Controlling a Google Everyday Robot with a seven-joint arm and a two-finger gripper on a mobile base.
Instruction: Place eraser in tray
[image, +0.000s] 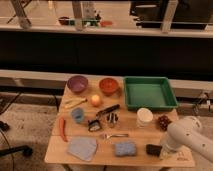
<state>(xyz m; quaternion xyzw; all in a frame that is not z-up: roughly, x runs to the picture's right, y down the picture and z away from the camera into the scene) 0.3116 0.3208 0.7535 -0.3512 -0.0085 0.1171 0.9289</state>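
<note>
Black flat rect. eraser (153, 149) nr table (105, 151) edge, pincer (161, 151) just beside.

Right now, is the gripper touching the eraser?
Cannot tell. In the camera view the gripper sits at the front right of the table, close beside the eraser, but the white arm hides where they meet.
</note>
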